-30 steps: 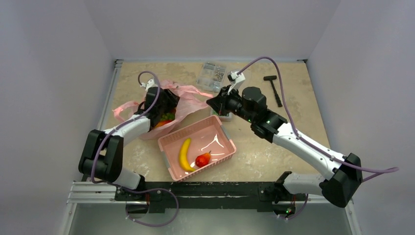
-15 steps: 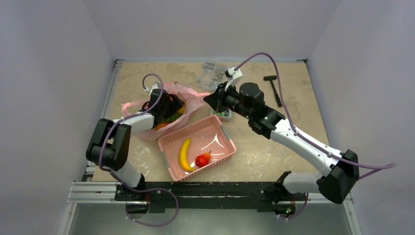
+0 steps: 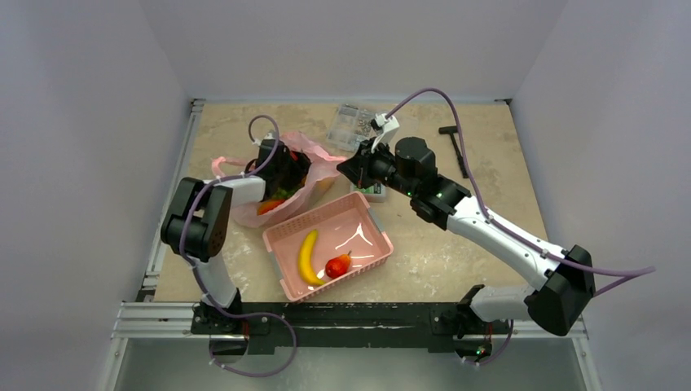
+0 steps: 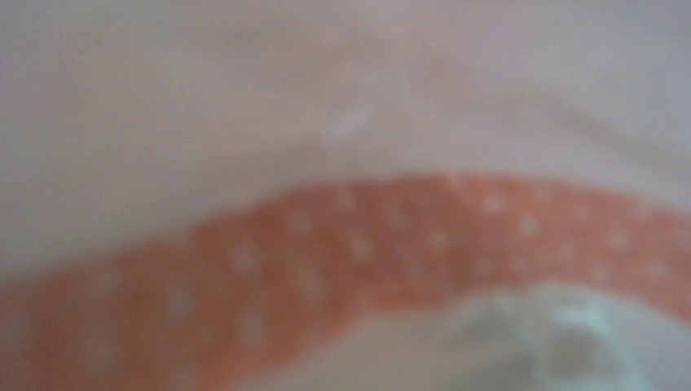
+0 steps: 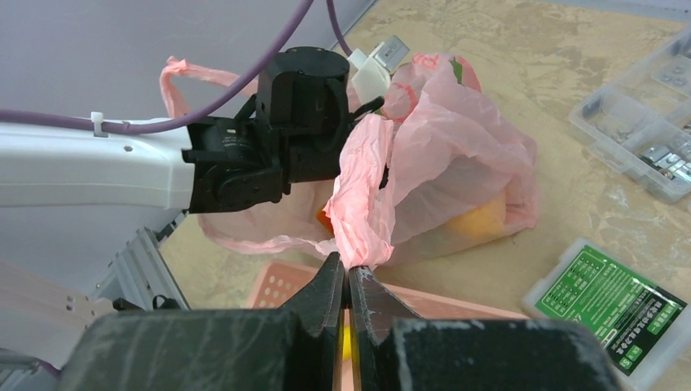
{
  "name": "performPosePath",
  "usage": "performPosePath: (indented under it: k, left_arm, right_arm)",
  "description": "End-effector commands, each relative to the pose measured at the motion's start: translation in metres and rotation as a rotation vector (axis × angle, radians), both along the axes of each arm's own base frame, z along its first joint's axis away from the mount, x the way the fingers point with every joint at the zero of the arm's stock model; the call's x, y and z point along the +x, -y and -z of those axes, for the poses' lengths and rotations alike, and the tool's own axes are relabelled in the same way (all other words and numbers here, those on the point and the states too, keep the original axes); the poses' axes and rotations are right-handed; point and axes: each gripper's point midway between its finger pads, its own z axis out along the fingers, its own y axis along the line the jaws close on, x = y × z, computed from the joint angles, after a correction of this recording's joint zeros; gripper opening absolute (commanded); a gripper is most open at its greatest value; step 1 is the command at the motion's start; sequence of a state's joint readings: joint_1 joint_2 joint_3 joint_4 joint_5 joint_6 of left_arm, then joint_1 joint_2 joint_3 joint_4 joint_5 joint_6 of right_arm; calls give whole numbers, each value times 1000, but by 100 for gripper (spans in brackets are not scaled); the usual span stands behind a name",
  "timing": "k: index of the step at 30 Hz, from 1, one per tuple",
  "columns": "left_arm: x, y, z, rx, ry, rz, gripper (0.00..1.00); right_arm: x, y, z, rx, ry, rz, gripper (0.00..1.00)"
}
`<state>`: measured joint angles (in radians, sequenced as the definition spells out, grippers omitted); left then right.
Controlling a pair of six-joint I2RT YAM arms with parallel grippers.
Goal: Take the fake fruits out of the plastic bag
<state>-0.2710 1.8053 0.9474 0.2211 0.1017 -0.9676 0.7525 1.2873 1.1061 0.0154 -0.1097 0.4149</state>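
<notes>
Left gripper (image 3: 287,173) moved into plastic bag (image 5: 464,147), grip unclear; right gripper (image 5: 349,277) pinches it

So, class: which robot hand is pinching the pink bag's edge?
The right hand, shut on a twisted fold of the plastic bag; the left hand reaches inside the bag's mouth instead.

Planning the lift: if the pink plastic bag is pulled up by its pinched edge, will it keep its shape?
Probably not: the plastic bag looks thin and crinkled, bunching where the right gripper pinches it, so it should stretch and sag. The fake fruits bulging its low side may shift or roll.
</notes>
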Motion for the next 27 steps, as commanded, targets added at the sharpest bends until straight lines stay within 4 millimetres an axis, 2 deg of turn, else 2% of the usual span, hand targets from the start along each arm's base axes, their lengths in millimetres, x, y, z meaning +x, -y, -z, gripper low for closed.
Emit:
performPosePath:
  k: [1, 4, 6, 11, 14, 19, 27]
  left_arm:
    - [1, 7, 9, -59, -43, -8, 64]
    - [3, 9, 6, -75, -17, 3, 39]
    - [5, 9, -4, -75, 10, 13, 26]
    - [7, 0, -47, -26, 113, 19, 7]
    - [5, -8, -76, 18, 177, 12, 0]
    - [-8, -25, -121, 99, 278, -2, 0]
    - [-42, -56, -169, 242, 399, -24, 0]
  right_arm:
    - [-3, -2, -41, 82, 85, -23, 0]
    - [-4, -2, -42, 84, 85, -25, 0]
    - [-4, -2, -42, 83, 84, -24, 0]
    - [-3, 3, -36, 70, 82, -3, 0]
    - [-2, 4, -32, 64, 79, 6, 0]
    - [1, 2, -27, 60, 76, 11, 0]
    - [9, -6, -21, 44, 97, 0, 0]
